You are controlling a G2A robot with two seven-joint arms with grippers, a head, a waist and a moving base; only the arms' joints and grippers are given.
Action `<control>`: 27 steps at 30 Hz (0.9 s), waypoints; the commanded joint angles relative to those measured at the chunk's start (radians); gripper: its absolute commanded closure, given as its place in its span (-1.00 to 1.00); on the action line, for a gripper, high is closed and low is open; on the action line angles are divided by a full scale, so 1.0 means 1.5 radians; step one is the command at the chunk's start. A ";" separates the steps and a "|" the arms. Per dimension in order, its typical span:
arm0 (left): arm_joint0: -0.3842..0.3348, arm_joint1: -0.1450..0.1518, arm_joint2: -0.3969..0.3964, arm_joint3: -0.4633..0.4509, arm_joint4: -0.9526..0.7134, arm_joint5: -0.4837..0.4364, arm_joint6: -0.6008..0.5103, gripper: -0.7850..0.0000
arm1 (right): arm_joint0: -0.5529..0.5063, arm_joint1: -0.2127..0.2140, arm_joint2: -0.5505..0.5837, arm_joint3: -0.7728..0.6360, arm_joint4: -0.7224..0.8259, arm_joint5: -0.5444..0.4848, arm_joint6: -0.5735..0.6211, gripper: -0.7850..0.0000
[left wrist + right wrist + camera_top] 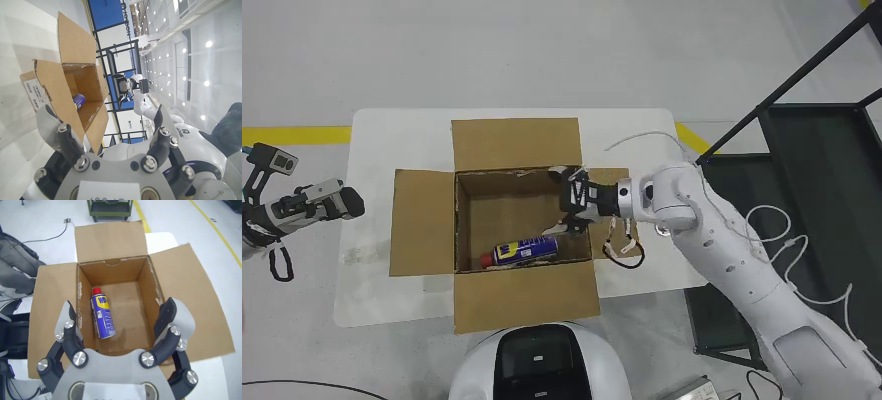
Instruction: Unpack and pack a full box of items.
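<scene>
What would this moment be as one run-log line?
box: open, flaps spread | spray can: lying inside box | right gripper: open, above box edge | left gripper: open, away from box

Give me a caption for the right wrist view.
Open right gripper above cardboard box, one spray can lying inside.

light: bright, even | source: ceiling lamps [209,44] glaring | shadows: soft, perhaps faint inside box [115,273] | edges: bowed
</scene>
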 commanded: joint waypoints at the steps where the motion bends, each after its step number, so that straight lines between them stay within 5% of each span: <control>1: 0.000 0.000 0.000 0.000 0.000 0.000 0.000 -1.00 | -0.072 0.016 0.080 -0.018 -0.008 0.008 -0.021 -1.00; 7: 0.000 0.000 0.000 0.000 0.000 0.000 0.000 -1.00 | -0.250 0.048 0.252 -0.036 -0.077 -0.011 -0.096 -1.00; 12: 0.000 0.000 0.000 0.000 0.000 0.000 0.000 -1.00 | -0.333 0.057 0.328 -0.046 -0.125 -0.055 -0.188 -1.00; 27: 0.000 0.000 0.000 0.000 0.000 0.000 0.000 -1.00 | -0.333 0.057 0.332 -0.040 -0.125 -0.045 -0.187 -1.00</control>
